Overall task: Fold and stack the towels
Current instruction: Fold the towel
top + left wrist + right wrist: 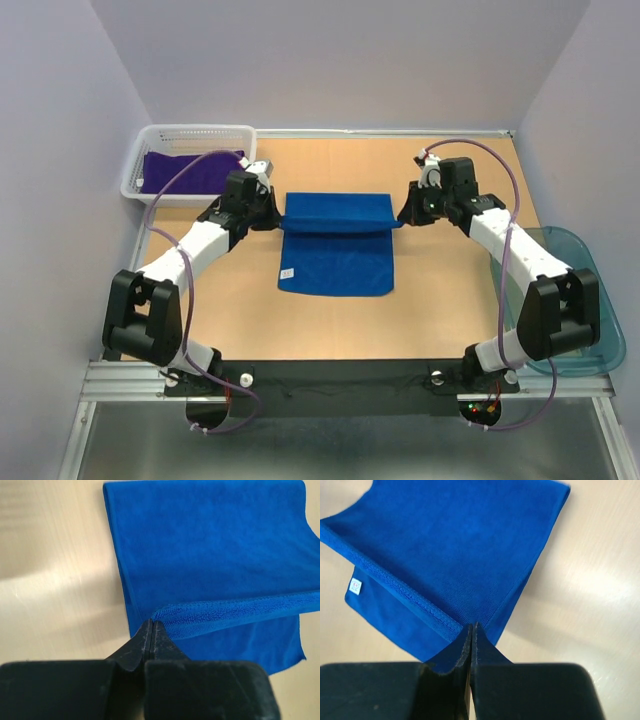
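A bright blue towel (336, 258) lies mid-table with its far edge lifted and folded toward the near side. That edge is stretched as a taut band between both grippers. My left gripper (277, 213) is shut on the band's left corner, and in the left wrist view the gripper (151, 623) pinches the blue towel (210, 545) at its hem. My right gripper (406, 215) is shut on the right corner, and in its own view the gripper (472, 626) bites the blue towel (450, 540). A small white label (355, 586) shows on the lower layer. A dark purple towel (188, 170) lies in a basket.
A white slatted basket (195, 133) stands at the far left corner of the table. A clear teal tray (596, 300) sits at the right edge beside the right arm. Walls close in on the left, back and right. A black strip runs along the near edge.
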Motion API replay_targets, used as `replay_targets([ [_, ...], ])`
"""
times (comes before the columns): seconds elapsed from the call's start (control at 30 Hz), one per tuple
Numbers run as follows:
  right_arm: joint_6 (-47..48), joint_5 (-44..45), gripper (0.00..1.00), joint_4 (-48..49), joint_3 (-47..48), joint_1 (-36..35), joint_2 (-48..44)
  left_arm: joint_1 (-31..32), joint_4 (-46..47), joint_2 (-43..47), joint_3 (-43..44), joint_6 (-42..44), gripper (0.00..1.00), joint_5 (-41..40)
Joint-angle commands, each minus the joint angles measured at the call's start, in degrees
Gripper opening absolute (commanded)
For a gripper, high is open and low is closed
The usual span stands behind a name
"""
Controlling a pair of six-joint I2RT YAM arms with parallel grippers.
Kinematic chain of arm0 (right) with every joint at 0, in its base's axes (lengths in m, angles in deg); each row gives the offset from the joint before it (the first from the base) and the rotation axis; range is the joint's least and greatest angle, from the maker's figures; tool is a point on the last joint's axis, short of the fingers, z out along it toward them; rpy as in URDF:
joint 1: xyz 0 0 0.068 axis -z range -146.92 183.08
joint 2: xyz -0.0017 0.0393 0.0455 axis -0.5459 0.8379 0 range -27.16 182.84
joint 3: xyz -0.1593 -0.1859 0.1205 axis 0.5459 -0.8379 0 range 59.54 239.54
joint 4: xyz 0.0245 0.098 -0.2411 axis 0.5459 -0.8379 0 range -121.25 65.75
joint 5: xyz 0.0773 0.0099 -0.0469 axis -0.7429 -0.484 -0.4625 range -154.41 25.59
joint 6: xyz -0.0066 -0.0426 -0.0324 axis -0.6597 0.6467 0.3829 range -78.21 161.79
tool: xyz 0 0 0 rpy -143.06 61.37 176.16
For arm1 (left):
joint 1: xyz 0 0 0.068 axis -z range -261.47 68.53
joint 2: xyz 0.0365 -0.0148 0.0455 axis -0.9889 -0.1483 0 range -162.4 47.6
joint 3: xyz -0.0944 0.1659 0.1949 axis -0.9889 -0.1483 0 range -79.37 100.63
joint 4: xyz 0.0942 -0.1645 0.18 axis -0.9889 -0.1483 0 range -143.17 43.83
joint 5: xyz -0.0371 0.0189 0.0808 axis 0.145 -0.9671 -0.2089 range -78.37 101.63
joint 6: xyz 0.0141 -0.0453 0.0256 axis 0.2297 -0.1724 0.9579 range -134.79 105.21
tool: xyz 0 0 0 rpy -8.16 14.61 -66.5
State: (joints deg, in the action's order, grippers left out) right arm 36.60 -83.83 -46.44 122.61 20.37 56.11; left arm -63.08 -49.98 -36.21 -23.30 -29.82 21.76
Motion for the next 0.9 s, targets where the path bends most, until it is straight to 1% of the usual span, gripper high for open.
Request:
replay_targets([
  [0.0,-4.0,-0.3,0.00,-6.3,-1.5,0.8,-1.9,-0.3,-2.1,5.3,-2.4,-3.6,0.00,-0.7],
  [0.23,-9.2,-1.5,0.01,-9.7,-3.7,0.8,-1.9,-0.3,-5.8,6.7,-3.9,-4.0,0.00,-1.2],
  [0.53,-13.5,-4.0,0.00,-10.7,-4.2,0.8,-0.4,-0.3,-9.1,5.9,-3.3,-4.5,0.00,-1.3],
  [0.73,-15.8,-6.0,0.01,-10.7,-5.0,0.8,2.1,-0.3,-11.8,3.9,-3.6,-6.2,0.00,-1.1],
  [0.87,-16.9,-6.9,0.00,-10.9,-6.6,0.8,4.4,-0.3,-12.3,2.9,-5.4,-7.1,0.00,-1.4],
])
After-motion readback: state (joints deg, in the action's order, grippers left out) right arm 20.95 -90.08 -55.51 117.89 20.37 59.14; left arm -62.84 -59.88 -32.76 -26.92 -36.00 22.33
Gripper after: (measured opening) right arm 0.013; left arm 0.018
